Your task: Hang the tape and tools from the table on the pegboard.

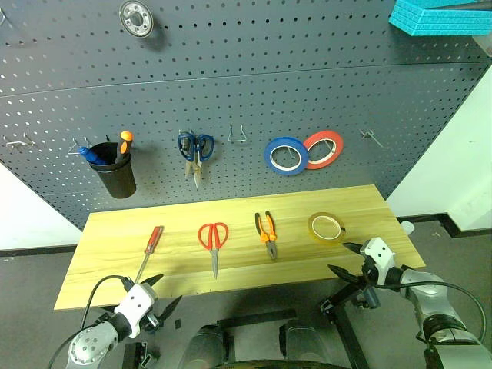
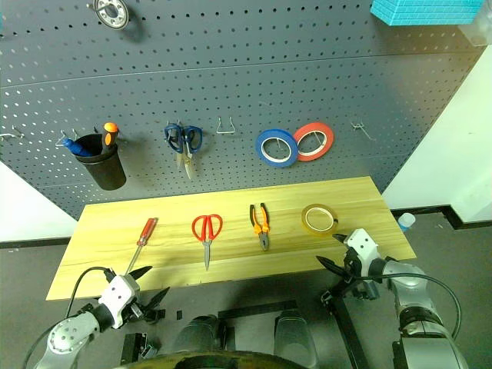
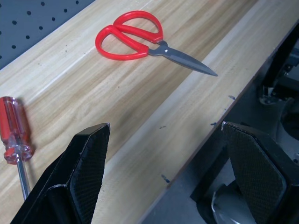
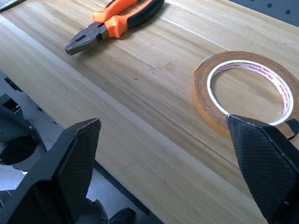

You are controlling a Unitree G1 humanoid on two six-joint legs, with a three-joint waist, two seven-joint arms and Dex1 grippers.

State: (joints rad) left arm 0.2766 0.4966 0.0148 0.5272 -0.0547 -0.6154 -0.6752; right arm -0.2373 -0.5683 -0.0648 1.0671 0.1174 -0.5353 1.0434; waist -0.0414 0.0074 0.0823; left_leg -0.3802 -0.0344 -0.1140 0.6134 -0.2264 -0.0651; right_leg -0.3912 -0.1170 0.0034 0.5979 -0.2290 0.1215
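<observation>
Four things lie in a row on the light wooden table (image 1: 108, 238): a red-handled screwdriver (image 1: 154, 242), red scissors (image 1: 214, 238), orange-and-black pliers (image 1: 267, 233) and a yellow roll of tape (image 1: 327, 227). Behind them rises the dark grey pegboard (image 1: 231, 77). My left gripper (image 1: 167, 290) hangs open just off the table's front edge, below the screwdriver (image 3: 14, 135) and left of the scissors (image 3: 133, 37). Off the front right corner, my right gripper (image 1: 339, 257) is open and aimed at the tape (image 4: 247, 91), with the pliers (image 4: 117, 23) farther off. Neither gripper holds anything.
On the pegboard hang a black cup (image 1: 115, 173) with a blue and an orange-capped tool, blue scissors (image 1: 195, 147), a blue roll (image 1: 286, 155) and a red-orange roll (image 1: 324, 147). Bare hooks (image 1: 237, 137) (image 1: 372, 138) sit between and right of them. A teal block (image 1: 442, 15) juts out top right.
</observation>
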